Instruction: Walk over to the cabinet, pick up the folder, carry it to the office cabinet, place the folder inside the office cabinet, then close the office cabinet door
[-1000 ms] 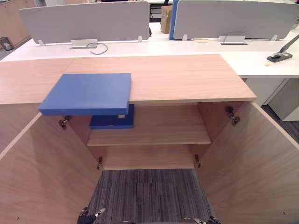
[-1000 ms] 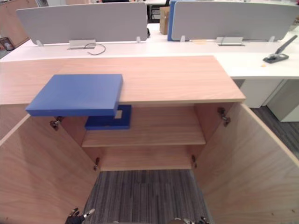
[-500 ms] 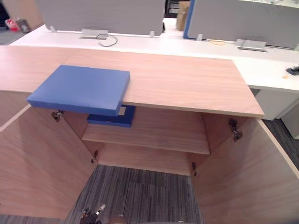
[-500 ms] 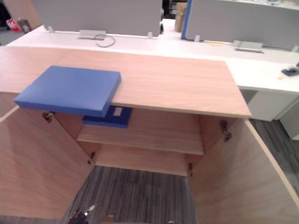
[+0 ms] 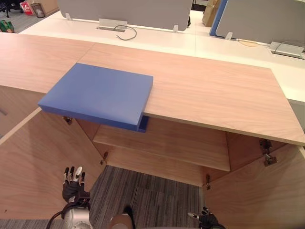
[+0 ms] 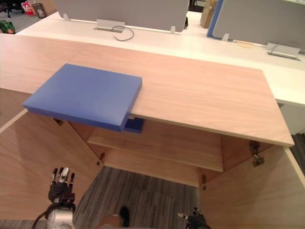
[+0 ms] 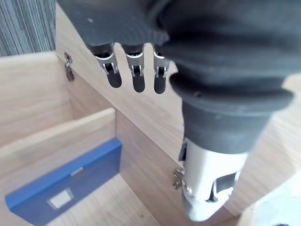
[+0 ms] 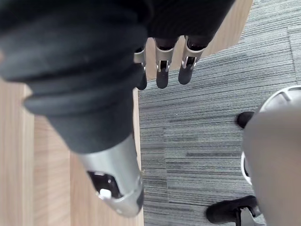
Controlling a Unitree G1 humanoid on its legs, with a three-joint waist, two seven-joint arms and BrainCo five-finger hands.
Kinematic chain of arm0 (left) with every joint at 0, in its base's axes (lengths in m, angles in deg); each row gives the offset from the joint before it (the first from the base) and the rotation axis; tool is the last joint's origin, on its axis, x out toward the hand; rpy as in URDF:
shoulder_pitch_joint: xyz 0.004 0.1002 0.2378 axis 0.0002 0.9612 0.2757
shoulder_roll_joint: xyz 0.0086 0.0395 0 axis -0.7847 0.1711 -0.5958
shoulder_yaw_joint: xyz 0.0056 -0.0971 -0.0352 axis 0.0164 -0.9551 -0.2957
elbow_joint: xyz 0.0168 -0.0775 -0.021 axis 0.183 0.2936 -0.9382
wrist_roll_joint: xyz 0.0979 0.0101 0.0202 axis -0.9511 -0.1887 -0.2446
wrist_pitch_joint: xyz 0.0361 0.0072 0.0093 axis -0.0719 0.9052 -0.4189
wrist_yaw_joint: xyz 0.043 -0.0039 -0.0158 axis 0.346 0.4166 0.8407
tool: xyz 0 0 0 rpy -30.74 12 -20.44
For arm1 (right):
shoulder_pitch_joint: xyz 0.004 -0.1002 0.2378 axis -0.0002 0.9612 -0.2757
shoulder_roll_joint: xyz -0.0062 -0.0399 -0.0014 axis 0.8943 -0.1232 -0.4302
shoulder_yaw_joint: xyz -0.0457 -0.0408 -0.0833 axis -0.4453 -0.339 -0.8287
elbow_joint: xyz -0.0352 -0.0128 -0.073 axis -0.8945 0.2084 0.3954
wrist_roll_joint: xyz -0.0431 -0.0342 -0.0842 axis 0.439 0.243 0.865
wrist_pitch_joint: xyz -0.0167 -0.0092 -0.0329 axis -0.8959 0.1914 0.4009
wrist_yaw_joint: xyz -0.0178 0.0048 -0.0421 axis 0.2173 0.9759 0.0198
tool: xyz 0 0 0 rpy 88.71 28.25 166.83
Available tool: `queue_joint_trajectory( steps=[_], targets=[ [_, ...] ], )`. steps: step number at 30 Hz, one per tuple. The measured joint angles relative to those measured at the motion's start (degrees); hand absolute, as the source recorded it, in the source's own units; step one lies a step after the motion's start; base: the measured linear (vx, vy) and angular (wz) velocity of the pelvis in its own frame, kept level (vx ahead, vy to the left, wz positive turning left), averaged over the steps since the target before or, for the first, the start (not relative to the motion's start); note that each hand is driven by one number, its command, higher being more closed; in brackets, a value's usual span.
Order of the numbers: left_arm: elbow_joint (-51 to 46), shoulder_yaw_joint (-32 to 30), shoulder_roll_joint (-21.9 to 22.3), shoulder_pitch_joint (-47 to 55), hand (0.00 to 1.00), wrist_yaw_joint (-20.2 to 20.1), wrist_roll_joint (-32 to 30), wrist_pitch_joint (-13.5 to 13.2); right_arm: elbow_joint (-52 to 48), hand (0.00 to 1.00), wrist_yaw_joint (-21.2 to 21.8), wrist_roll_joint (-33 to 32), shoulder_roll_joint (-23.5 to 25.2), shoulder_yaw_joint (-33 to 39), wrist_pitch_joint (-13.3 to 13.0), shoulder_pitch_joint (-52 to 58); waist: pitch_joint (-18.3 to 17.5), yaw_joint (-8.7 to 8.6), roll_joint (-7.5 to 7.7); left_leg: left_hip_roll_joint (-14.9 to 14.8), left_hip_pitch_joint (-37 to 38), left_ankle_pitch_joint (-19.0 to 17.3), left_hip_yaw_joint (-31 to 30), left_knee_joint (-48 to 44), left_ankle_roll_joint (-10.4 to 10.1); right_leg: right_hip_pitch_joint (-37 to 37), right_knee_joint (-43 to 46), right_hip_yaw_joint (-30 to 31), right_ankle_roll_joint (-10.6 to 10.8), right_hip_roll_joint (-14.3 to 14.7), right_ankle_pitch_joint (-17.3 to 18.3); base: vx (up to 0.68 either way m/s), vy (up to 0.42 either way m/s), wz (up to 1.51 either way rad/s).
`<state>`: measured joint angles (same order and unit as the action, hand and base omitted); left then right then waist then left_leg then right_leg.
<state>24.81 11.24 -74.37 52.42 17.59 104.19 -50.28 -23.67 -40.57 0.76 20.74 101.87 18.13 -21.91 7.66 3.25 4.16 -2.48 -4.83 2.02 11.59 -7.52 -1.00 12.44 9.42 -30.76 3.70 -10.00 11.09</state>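
A blue folder (image 5: pixel 100 93) lies flat on the wooden cabinet top (image 5: pixel 214 90), its near-left corner hanging over the front edge. A second blue folder (image 7: pixel 66 181) lies on the shelf (image 5: pixel 176 143) inside, mostly hidden beneath the first. Both cabinet doors stand open, the left door (image 5: pixel 38 162) and the right door (image 5: pixel 267 200). My left hand (image 5: pixel 72 183) hangs low before the left door, fingers (image 7: pixel 134 70) straight and empty. My right hand (image 5: pixel 206 220) hangs low by the right door, its fingers (image 8: pixel 162 70) straight, holding nothing.
Behind the cabinet runs a white desk (image 5: pixel 157 40) with grey dividers (image 5: pixel 128 7), a loose cable (image 5: pixel 125 32) and a cardboard box (image 5: pixel 208 12). Grey striped carpet (image 5: pixel 152 195) lies between the open doors.
The camera has moved closer and leftward, so the cabinet and folder look larger. My left hand has risen further into view at the lower left.
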Motion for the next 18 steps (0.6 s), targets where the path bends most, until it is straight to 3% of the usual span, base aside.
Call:
queue_joint_trajectory(
  steps=[5,11,13,14,15,17,18],
  targets=[
    [-9.97,-0.46,0.59,-0.1,0.0,4.63,-2.16,-1.39,-0.03,0.0,-0.06,2.4,-0.5,-0.79,0.28,1.08,-0.12,-0.6,-0.08,1.42,2.16,4.34,-1.46,7.31,0.22,0.01,-0.99,-0.35,0.0,0.06,-0.03,-0.01,-0.033,0.15],
    [-24.06,-6.74,3.41,-0.4,0.0,13.1,-13.96,-3.28,1.9,0.0,-0.06,3.92,-1.28,-0.22,0.65,1.41,-0.28,-0.16,-0.14,2.29,2.34,5.02,-2.1,8.26,0.39,0.05,-1.09,-0.14,0.0,-0.42,-0.03,-0.02,0.002,0.06],
    [-27.73,-10.88,4.42,-0.41,0.0,17.9,-20.37,-3.36,2.46,0.0,-0.05,3.91,-1.25,0.84,0.75,1.91,-0.86,-0.05,-0.19,2.34,2.36,5.14,-2.13,8.54,0.42,0.04,-1.33,0.01,-0.01,-0.2,-0.02,-0.04,-0.017,0.0],
    [-30.72,-14.69,5.27,-0.63,0.0,22.33,-31.27,-1.33,2.46,0.0,-0.02,3.9,-1.12,1.57,0.83,2.25,-1.01,0.0,-0.25,2.43,2.58,5.31,-2.3,8.7,0.53,0.34,-1.55,0.07,-0.01,-0.05,-0.03,0.0,0.0,0.0],
    [-31.33,-15.37,5.4,-0.68,0.0,22.9,-32.88,-0.94,2.43,0.0,-0.02,3.9,-1.11,1.57,0.85,2.36,-1.02,-0.01,-0.26,2.44,2.63,5.34,-2.35,8.71,0.54,0.42,-1.58,0.07,-0.01,-0.04,-0.03,-0.03,-0.021,0.04],
    [-37.29,-21.9,6.09,-0.92,0.0,28.26,-48.94,2.91,2.17,0.0,-0.01,3.93,-1.18,1.56,0.87,2.9,-1.76,-0.04,-0.59,2.48,2.78,5.62,-2.57,9.31,0.6,0.5,-1.87,0.17,-0.01,0.01,-0.03,-0.03,-0.013,0.04],
    [-37.89,-22.46,6.05,-0.93,0.0,28.85,-50.86,3.4,2.14,0.0,-0.01,3.93,-1.18,1.56,0.87,2.92,-1.87,-0.07,-0.6,2.5,2.78,5.62,-2.58,9.35,0.6,0.5,-1.94,0.25,-0.01,0.02,-0.03,0.0,0.0,0.0]
  ],
)
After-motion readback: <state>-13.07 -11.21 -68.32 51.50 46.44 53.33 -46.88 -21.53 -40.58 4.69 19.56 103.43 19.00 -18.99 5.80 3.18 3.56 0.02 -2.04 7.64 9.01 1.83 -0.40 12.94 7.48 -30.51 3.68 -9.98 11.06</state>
